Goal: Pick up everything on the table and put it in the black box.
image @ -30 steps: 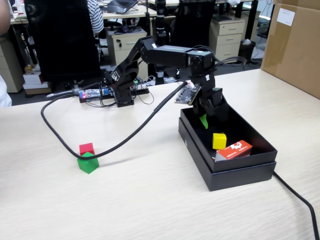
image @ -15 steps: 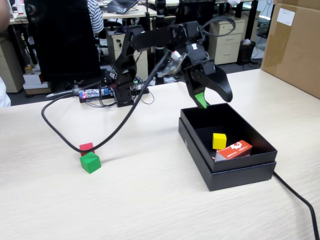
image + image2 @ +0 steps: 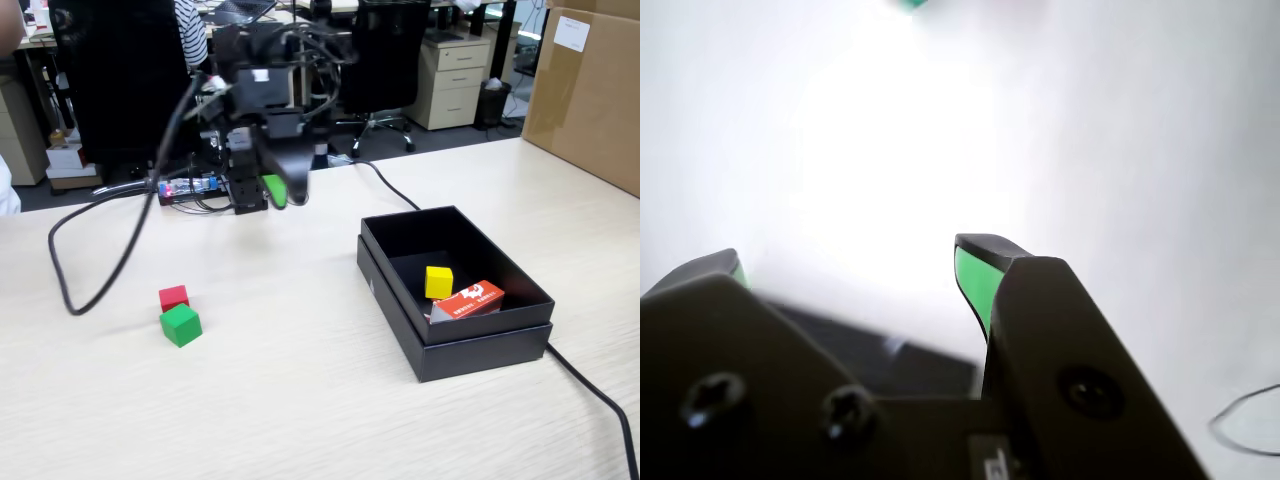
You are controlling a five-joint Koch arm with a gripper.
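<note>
Seen in the fixed view, from the left: a black cable (image 3: 95,262) looping across the pale wooden table (image 3: 300,400). Next, a red cube (image 3: 173,297) resting on the tabletop, with a slightly larger green cube (image 3: 181,325) just in front of it, touching or nearly so at one corner. Above and to the right of the pair, up off the table and well apart from them, the gripper (image 3: 283,190), black with green pads. In the wrist view, the gripper (image 3: 848,268) spread wide, nothing between its jaws, only washed-out white tabletop showing in the gap; green lining clear on the right finger (image 3: 975,280), a sliver of it on the left. Further right in the fixed view, the black box (image 3: 480,352), shallow, with a stepped double rim, sitting on the table. Inside it a yellow cube (image 3: 438,282), and just right of that an orange-and-white carton (image 3: 470,300) leaning against the near wall. At the far right edge, a large brown cardboard box (image 3: 585,90).
</note>
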